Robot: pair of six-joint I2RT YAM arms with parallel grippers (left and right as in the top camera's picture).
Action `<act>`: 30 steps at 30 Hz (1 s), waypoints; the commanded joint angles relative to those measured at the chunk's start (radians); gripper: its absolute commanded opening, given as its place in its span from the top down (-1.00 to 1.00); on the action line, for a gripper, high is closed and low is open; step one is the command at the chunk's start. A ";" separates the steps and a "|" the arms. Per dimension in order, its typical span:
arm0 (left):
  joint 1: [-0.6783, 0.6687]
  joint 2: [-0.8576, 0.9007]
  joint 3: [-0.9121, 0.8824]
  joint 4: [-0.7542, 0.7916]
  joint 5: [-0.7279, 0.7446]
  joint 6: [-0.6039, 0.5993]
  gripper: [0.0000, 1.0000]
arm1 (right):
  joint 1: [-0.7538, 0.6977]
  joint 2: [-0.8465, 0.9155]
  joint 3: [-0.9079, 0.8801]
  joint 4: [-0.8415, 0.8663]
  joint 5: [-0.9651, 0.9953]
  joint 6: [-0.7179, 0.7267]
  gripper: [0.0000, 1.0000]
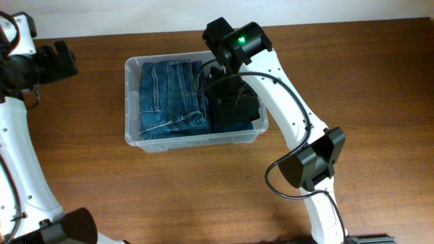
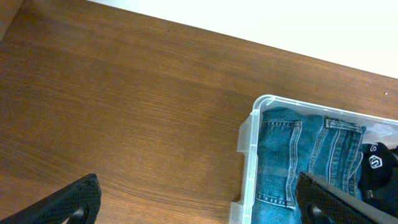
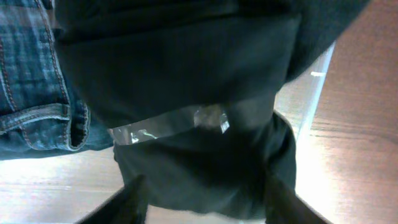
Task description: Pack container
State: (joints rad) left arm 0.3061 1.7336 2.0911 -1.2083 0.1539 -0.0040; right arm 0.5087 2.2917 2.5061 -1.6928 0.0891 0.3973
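The clear plastic container stands on the wooden table. Folded blue jeans fill its left part and a black garment lies in its right part. My right gripper is above the container over the black garment. In the right wrist view its fingers are spread apart, with the black garment bulging between them and the jeans to the left. My left gripper is open and empty, above bare table left of the container.
The jeans and a black garment with a white logo show in the left wrist view. The right arm's elbow hangs over the table right of the container. A pale wall edge runs along the table's far side.
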 commanded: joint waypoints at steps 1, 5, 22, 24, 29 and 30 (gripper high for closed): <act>0.005 0.007 0.017 0.000 0.007 -0.010 -0.99 | -0.015 -0.010 0.013 -0.001 0.040 -0.091 -0.22; 0.005 0.006 0.017 0.000 0.007 -0.010 -0.99 | -0.032 -0.010 0.013 0.018 0.042 -0.159 -0.16; 0.005 0.006 0.017 0.000 0.007 -0.010 -0.99 | -0.038 -0.005 -0.266 0.248 -0.003 -0.165 0.92; 0.005 0.006 0.017 0.000 0.007 -0.010 -0.99 | -0.038 -0.005 -0.352 0.322 -0.012 -0.165 0.92; 0.005 0.006 0.017 0.000 0.007 -0.010 -0.99 | -0.038 -0.005 -0.547 0.498 -0.042 -0.165 0.92; 0.005 0.006 0.017 0.000 0.007 -0.010 -0.99 | -0.038 -0.005 -0.579 0.525 -0.045 -0.165 0.92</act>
State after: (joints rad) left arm 0.3061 1.7336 2.0911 -1.2083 0.1539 -0.0040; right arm 0.4698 2.2124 2.0480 -1.2285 0.1032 0.2329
